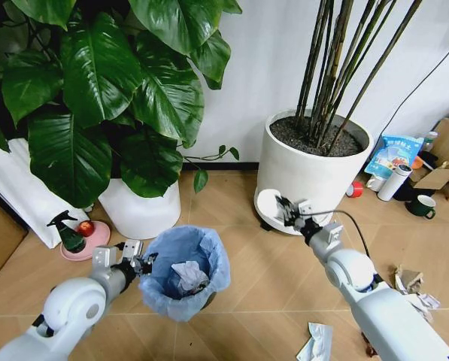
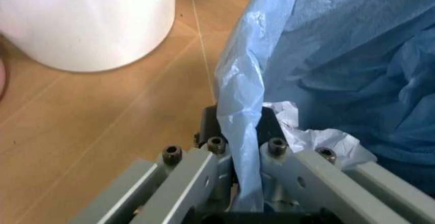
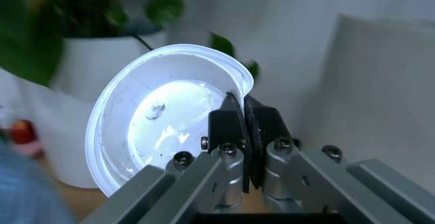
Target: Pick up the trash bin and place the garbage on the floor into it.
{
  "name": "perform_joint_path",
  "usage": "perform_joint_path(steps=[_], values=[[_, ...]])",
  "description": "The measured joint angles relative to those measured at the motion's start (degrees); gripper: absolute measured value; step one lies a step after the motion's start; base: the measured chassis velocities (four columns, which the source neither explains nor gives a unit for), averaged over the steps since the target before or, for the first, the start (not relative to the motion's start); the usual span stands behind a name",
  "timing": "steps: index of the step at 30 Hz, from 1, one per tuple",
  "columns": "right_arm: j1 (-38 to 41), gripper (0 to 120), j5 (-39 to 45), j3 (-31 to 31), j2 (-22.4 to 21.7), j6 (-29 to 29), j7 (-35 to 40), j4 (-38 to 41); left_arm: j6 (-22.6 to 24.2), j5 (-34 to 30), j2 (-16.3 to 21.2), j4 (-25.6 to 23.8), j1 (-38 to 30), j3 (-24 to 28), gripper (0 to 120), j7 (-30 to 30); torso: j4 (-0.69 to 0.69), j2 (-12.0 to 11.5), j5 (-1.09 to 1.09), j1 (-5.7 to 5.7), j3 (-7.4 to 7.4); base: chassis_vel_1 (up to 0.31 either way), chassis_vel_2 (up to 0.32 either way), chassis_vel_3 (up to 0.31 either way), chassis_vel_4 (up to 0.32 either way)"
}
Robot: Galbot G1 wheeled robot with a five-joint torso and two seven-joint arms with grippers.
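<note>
Gripping the ruffled blue liner at the rim, the left gripper (image 1: 138, 265) held the trash bin (image 1: 185, 272) on its left side. The left wrist view made this plain: a fold of the bag ran between the fingers (image 2: 275, 132), which were pressed onto it, while crumpled white paper (image 2: 319, 137) lay just inside. From the head camera that same paper showed as a pale wad (image 1: 189, 277) resting in the bin.

The right gripper (image 1: 288, 212) was up near the big white pot of stalks (image 1: 314, 162), pinching the rim of a white disc (image 1: 273, 210). The right wrist view showed what the head view could not: the disc (image 3: 166, 132) was a plastic bowl with a rim, and the dark pads (image 3: 227, 127) were nearly together on its edge.

Two white plant pots stood against the wall, the second (image 1: 139, 207) under the broad-leaved plant. One green spray bottle (image 1: 68, 232) stood on one pink dish (image 1: 85, 242) to the left of the bin. Scraps left on the floor lay to the right: one whitish wrapper (image 1: 316, 342) at the lower edge and a cluster of crumpled paper (image 1: 414, 289) beside the right arm.

Bare wooden floor (image 1: 239, 226) lay open between the bin and the bowl, and in front of the second pot.
</note>
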Motion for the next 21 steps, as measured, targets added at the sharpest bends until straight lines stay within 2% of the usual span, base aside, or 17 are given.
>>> perform_joint_path(steps=[7, 8, 11, 16, 21], values=[[4.6, 0, 3.2, -9.1, -3.7, -1.8, 1.7, 7.9, 0.6, -0.7, -0.3, 1.1, -2.9, 2.0, 0, 0.0, 0.00, 0.0, -0.01, 0.00, 0.00, 0.000, 0.000, 0.000, 0.000], [4.6, 0, 3.2, -9.1, -3.7, -1.8, 1.7, 7.9, 0.6, -0.7, -0.3, 1.1, -2.9, 2.0, 0, 0.0, 0.00, 0.0, -0.01, 0.00, 0.00, 0.000, 0.000, 0.000, 0.000], [7.5, 0, 4.5, -14.8, -4.0, -2.7, 2.4, 10.1, 0.8, -0.7, -0.3, 1.3, -3.0, 2.2, 0, 0.0, 0.01, 0.0, -0.01, 0.00, 0.00, 0.000, 0.000, 0.000, 0.000], [9.1, 0, 4.7, -20.5, -3.7, -3.1, 3.0, 11.5, 0.8, -0.7, -0.4, 1.4, -3.4, 2.3, 0, 0.1, 0.01, 0.0, -0.01, 0.00, 0.00, 0.000, 0.000, 0.000, 0.000], [9.5, 0, 4.1, -24.1, -3.0, -3.4, 3.4, 11.3, 0.8, -0.7, -0.6, 1.3, -3.3, 2.4, 0, 0.0, 0.00, 0.0, 0.00, 0.00, -0.01, 0.000, 0.000, 0.000, 0.000]])
